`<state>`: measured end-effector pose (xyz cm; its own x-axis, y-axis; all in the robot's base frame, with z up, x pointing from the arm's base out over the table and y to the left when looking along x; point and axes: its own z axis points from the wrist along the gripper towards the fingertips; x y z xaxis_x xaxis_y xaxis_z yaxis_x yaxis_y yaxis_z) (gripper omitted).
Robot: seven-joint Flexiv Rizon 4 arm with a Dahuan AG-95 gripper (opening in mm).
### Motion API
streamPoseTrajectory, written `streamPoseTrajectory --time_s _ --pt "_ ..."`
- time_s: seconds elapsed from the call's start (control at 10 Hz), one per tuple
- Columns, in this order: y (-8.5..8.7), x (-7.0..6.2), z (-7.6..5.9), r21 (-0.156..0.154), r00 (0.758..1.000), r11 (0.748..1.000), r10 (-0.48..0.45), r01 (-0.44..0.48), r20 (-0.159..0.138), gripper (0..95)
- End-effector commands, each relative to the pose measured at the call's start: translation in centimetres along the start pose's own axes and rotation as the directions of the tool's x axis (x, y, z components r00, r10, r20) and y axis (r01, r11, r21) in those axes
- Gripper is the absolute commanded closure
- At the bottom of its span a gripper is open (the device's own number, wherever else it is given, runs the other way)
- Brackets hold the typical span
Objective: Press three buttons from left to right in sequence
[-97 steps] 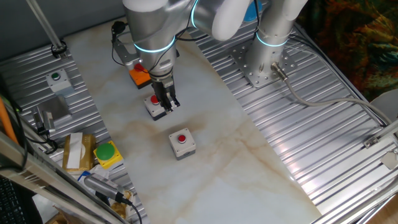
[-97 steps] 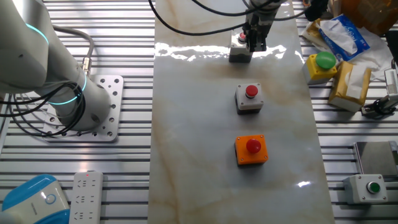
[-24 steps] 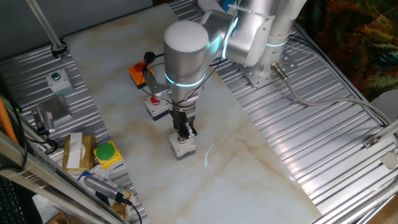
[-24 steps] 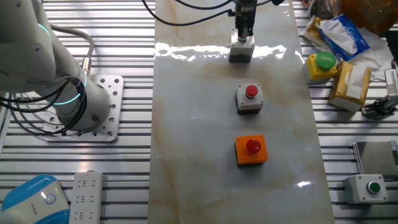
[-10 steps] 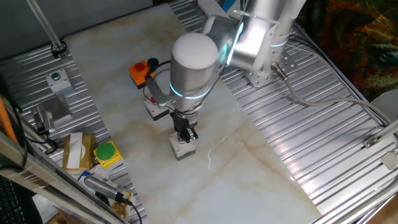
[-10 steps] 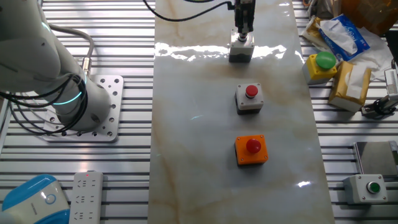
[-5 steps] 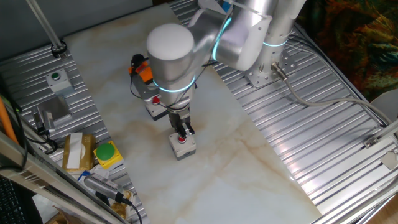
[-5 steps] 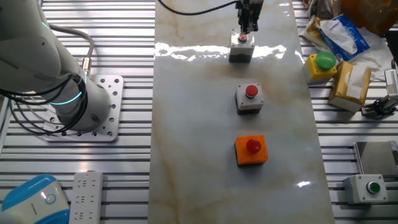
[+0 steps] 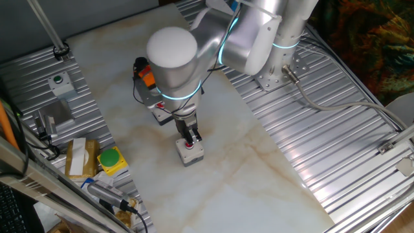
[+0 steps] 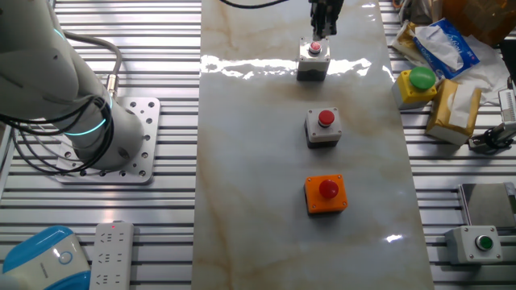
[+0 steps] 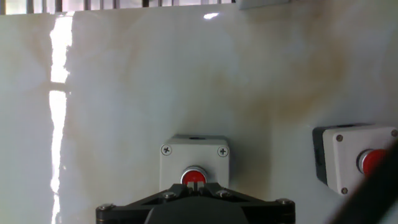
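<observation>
Fingers (image 10: 323, 26), state I cannot tell, just above last grey button (image 10: 314, 50); risk: drifting sideways, clipping its box.

I see two high fixed cameras facing the marble tabletop (image 9: 259, 168) from opposite ends; my hand camera looks straight down, close.

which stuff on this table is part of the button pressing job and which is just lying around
Part of the job:
- orange box with red button
- middle grey box with red button
- far grey box with red button
- gripper, just above the far one

Just lying about:
- green button on yellow box
- grey box with small green button
- power strip
</observation>
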<state>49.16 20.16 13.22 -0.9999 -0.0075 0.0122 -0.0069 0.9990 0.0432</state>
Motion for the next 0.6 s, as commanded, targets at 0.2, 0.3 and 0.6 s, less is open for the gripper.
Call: streamPoseTrajectory --time_s 0.2,0.3,0.6 --pt "-0.7 0.8 -1.7 -0.002 1.0 1.0 0.003 -0.003 -0.01 95.0" --pt "-1.3 1.3 -2.1 -0.003 1.0 1.0 -0.003 0.003 -0.009 95.0" --pt "-4.9 2.3 -3.6 -0.001 0.999 0.999 -0.034 0.034 -0.012 95.0"
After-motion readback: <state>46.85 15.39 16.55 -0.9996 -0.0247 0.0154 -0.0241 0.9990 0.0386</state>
